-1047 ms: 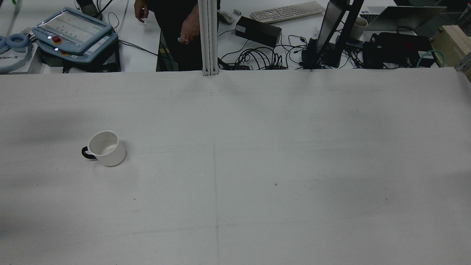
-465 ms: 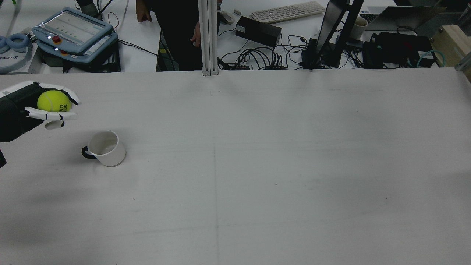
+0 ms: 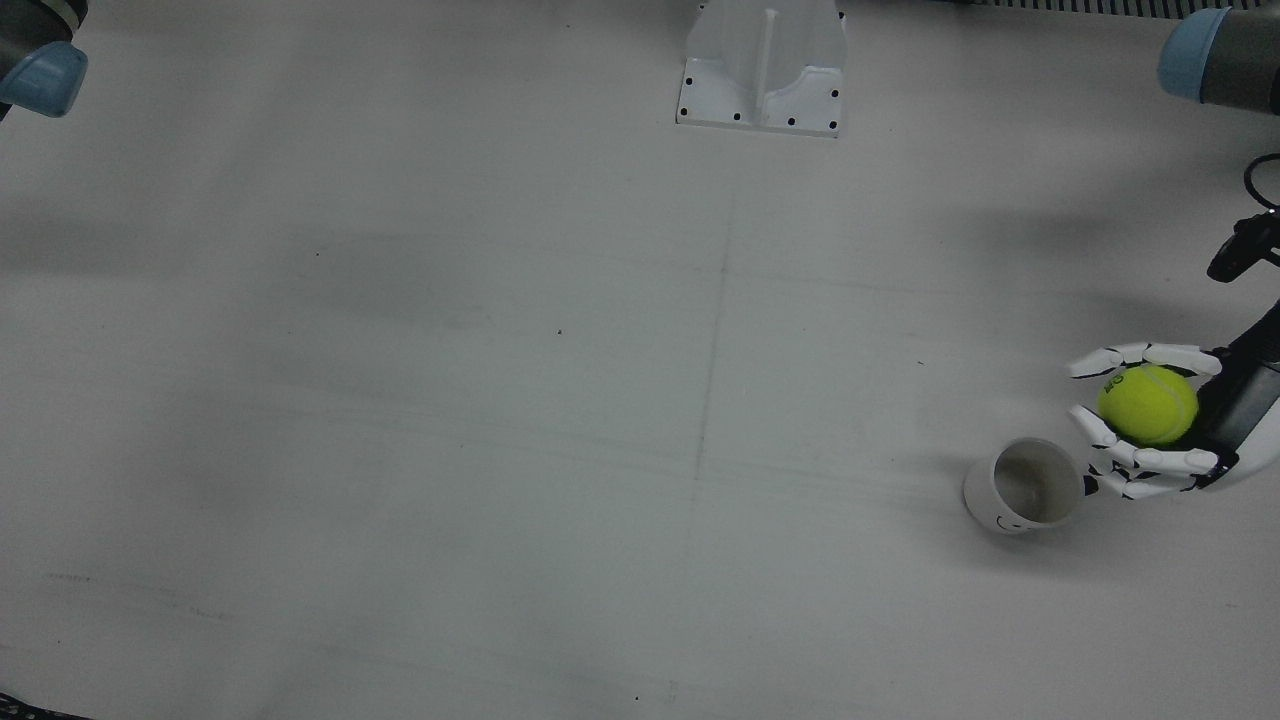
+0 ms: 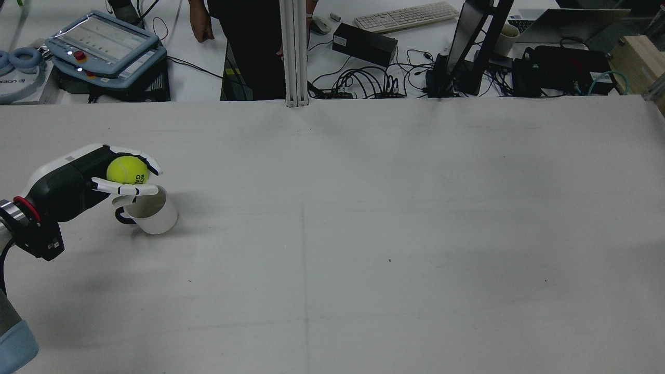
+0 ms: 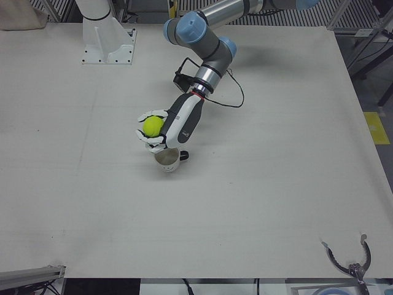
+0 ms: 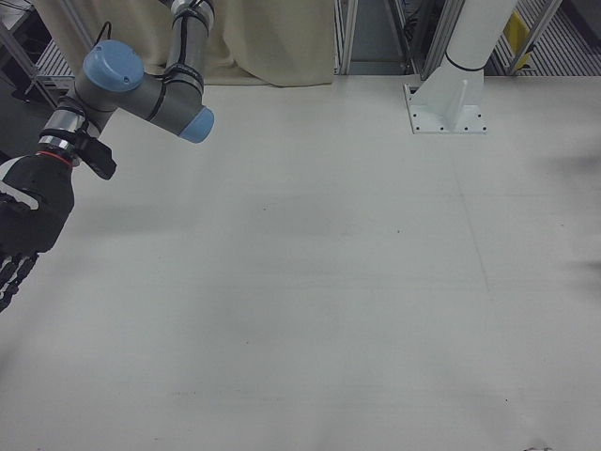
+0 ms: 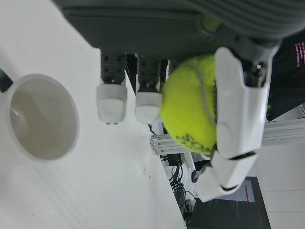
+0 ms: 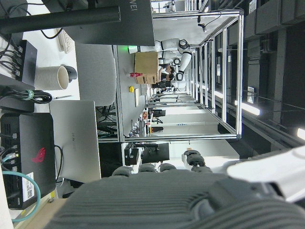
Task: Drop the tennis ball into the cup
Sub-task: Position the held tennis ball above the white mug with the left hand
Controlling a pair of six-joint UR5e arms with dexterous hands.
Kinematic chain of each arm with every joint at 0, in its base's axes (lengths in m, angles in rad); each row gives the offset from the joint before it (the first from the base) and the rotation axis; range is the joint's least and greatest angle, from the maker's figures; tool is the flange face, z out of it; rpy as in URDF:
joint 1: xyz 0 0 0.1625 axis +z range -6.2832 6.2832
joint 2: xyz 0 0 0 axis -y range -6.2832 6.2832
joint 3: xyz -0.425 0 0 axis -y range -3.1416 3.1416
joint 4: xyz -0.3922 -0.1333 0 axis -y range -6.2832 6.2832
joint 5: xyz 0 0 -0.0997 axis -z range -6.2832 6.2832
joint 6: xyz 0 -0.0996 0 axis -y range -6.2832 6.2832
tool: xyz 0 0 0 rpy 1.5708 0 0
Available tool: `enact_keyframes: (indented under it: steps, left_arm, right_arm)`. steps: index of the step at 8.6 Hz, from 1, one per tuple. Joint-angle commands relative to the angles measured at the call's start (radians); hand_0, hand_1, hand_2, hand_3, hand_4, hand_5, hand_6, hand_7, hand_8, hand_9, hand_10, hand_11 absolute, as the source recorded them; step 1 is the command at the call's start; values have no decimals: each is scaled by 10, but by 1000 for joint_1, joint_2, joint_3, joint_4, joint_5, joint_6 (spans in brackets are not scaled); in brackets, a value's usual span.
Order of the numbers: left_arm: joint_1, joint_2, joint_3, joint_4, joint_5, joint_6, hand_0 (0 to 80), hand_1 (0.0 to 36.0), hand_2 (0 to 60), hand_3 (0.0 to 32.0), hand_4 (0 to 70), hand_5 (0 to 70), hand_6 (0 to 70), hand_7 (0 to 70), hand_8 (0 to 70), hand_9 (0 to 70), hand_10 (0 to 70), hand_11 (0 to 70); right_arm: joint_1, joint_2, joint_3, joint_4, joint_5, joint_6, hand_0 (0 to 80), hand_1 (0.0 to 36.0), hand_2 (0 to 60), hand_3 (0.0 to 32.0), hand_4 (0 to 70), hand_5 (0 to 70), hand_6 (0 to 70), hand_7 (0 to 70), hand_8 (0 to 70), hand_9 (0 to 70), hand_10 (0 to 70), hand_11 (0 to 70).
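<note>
My left hand [image 4: 67,179] is shut on a yellow-green tennis ball [image 4: 127,170] and holds it in the air just beside and above a white cup [image 4: 150,210] with a black handle. Its lower fingers [image 4: 124,190] overlap the cup's rim in the rear view. The front view shows the ball [image 3: 1148,404] off to one side of the upright cup [image 3: 1025,485], not over its mouth. The left hand view shows the ball [image 7: 188,102] between the fingers and the cup [image 7: 40,117] with nothing in it. My right hand [image 6: 23,235] hangs at the table's far side, fingers spread, holding nothing.
The white table [image 4: 363,234] stretches wide to the right of the cup. A white pedestal base [image 3: 762,70] stands at the table's robot-side edge. A person, a teach pendant [image 4: 101,44] and cables lie beyond the table's far edge.
My left hand came in from the table's left edge with the ball and moved right and down to the cup. The cup has not moved.
</note>
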Motion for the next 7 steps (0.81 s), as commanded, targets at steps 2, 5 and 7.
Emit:
enact_keyframes:
  steps: [2,5,7]
  left_arm:
    - [0,-31,37,9,-2,-1,558,360,600,0,622,264,389,700,700,700,700,700]
    - [-108,-25,51,-7,15,-3,558,360,600,0,623,263,385,700,700,700,700,700]
    - [-153,-28,17,4,54,-4,559,360,600,0,622,261,383,700,700,700,700,700]
  right_arm:
    - [0,0,2,0,-1,0,0,0,0,0,0,0,0,0,0,0,0,0]
    - [0,0,2,0,-1,0,0,0,0,0,0,0,0,0,0,0,0,0]
    - [0,0,2,0,-1,0,0,0,0,0,0,0,0,0,0,0,0,0]
